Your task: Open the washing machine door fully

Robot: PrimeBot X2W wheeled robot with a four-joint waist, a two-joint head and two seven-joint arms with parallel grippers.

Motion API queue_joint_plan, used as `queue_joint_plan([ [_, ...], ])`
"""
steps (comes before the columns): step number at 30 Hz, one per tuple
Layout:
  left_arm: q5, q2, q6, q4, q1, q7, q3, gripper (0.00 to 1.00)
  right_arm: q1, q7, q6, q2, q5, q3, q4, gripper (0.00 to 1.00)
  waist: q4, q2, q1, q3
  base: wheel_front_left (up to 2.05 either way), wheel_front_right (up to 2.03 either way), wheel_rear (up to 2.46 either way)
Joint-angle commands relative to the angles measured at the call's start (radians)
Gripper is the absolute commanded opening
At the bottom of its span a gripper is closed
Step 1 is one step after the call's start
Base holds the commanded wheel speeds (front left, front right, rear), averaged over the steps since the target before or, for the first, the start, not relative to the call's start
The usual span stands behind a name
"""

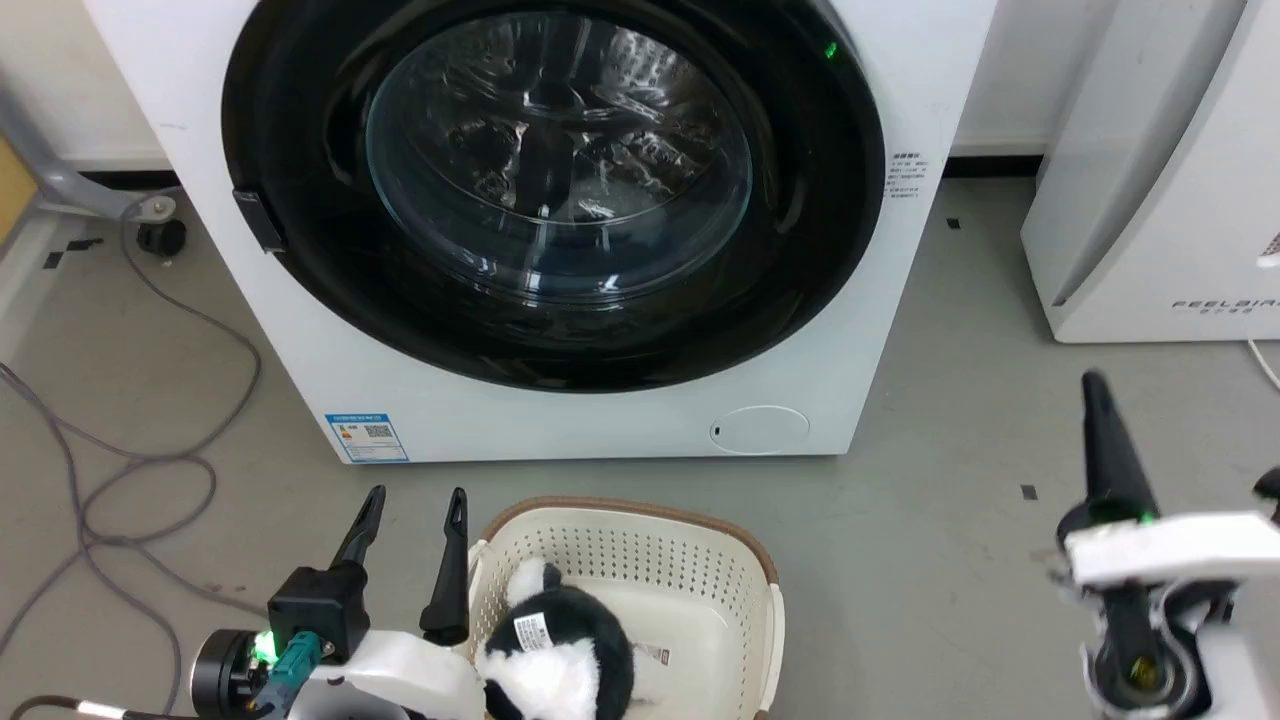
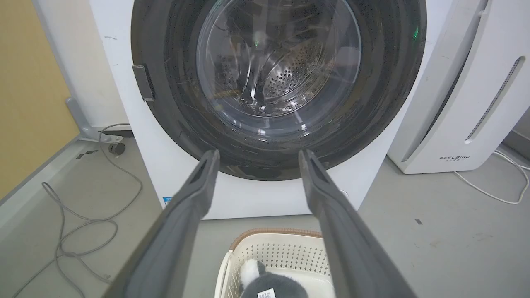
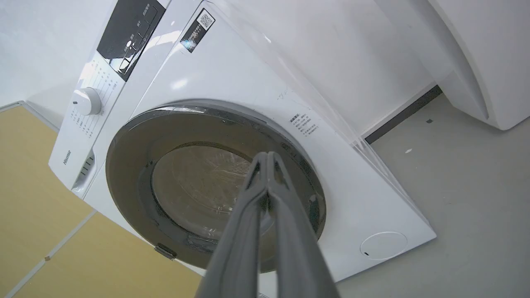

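Fingers of the left end effector (image 1: 416,497) spread wide, touching nothing, the right end effector (image 3: 265,154) closed, apparently empty.

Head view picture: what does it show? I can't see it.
The washing machine door, round, black and glassy, is shut on the white washing machine. On the floor before it stands a cream basket with a panda plush toy inside. The left tool is open beside the basket; the right tool points up at right.

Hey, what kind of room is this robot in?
Likely a laundry corner or test lab: a white washing machine, a laundry basket before it, loose cables on the grey floor.
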Motion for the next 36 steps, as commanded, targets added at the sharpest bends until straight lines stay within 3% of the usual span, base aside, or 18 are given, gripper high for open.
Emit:
queue_joint_plan([
  [1,-0.009,0.0,-0.005,0.002,-0.023,-0.01,-0.002,1.0,-0.047,-0.01,0.001,-0.004,0.051,-0.012,0.024,0.0,-0.002,0.0,0.0,0.008,0.0,0.0,0.0],
  [9,-0.017,0.0,-0.019,0.0,-0.05,-0.027,-0.005,1.0,-0.244,-0.027,0.001,-0.047,0.18,-0.028,0.171,0.0,0.0,0.0,0.0,0.047,0.0,0.0,0.0],
  [17,-0.027,0.0,-0.031,-0.009,-0.081,-0.041,-0.01,1.0,-0.433,-0.03,0.001,-0.123,0.258,0.043,0.311,0.0,0.014,0.0,0.0,0.09,0.0,0.0,0.0],
  [25,-0.044,0.0,-0.044,-0.018,-0.11,-0.058,-0.014,1.0,-0.673,0.008,0.001,-0.193,0.326,0.153,0.499,0.0,0.023,0.0,0.0,0.143,0.0,0.0,0.0],
  [36,-0.059,0.0,-0.06,-0.027,-0.161,-0.081,-0.024,1.0,-1.003,0.133,0.001,-0.235,0.355,0.337,0.723,0.0,0.033,0.0,0.0,0.214,0.0,0.0,0.0],
])
